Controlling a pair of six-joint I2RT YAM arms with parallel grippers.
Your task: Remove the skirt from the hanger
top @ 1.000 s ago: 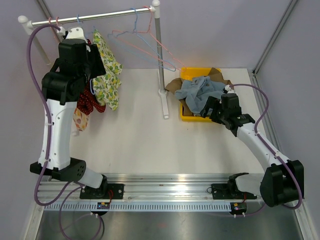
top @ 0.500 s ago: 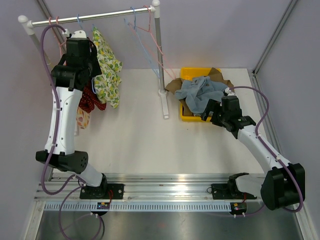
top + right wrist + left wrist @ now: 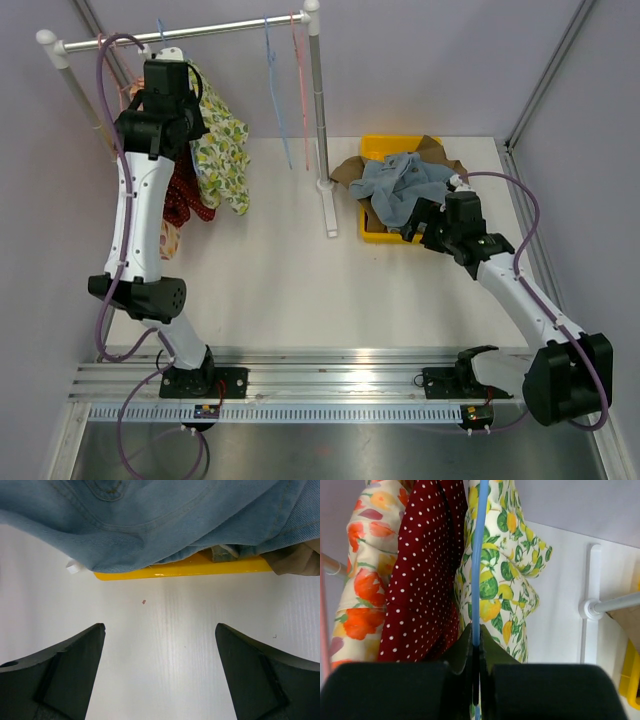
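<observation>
Left wrist view: I've got the left gripper (image 3: 476,642) pinched shut on the hanger (image 3: 479,555), lemon skirt (image 3: 505,580) hanging from it at the rail's (image 3: 230,27) left end, not yet off; right gripper (image 3: 160,645) gapes wide, empty, beside the bin (image 3: 185,567), so I'd call this early.

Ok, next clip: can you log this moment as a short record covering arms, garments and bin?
left fingers: shut on the blue hanger, up at the rail
garments on rail: lemon-print garment, red dotted garment, orange floral garment, bunched together
task state: nothing off its hanger yet
right fingers: open, low over bare table beside the yellow bin
bin contents: denim clothing spilling over the rim
empty hangers: two, further right on the rail
</observation>
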